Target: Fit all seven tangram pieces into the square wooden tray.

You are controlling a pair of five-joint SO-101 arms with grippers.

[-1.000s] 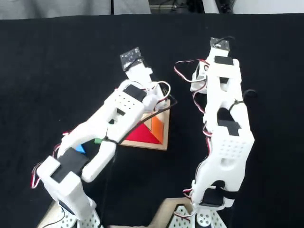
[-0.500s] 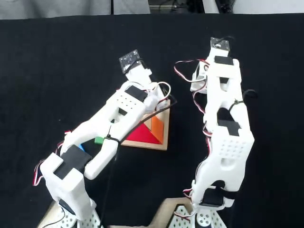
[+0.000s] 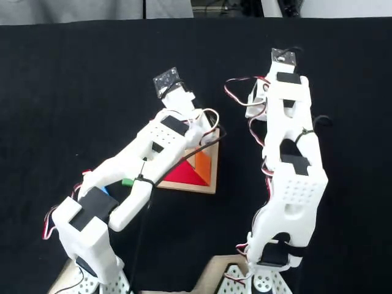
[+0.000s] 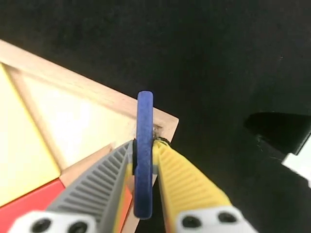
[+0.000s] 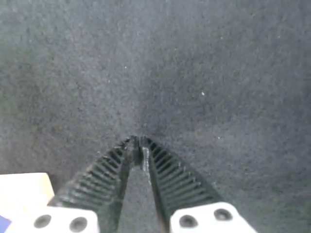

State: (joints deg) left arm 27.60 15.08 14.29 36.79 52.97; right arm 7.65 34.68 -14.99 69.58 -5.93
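My left gripper (image 4: 144,143) is shut on a dark blue tangram piece (image 4: 145,116), held on edge over a corner of the square wooden tray (image 4: 97,92). Inside the tray lie a yellow piece (image 4: 19,145) and a red piece (image 4: 34,204), with a bare wooden triangle (image 4: 82,126) beside them. In the high view the left arm (image 3: 153,147) covers much of the tray (image 3: 199,187), where a red piece (image 3: 184,174) and an orange piece (image 3: 204,164) show. My right gripper (image 5: 141,145) is shut with nothing in it, low over the black cloth.
A green piece (image 3: 127,181) and a light blue piece (image 3: 103,191) lie on the cloth left of the tray, partly under the left arm. The right arm (image 3: 288,153) stands to the right of the tray. Black cloth covers the table.
The left arm has shifted slightly, its lower part swinging a little to the right. The right arm has not moved.
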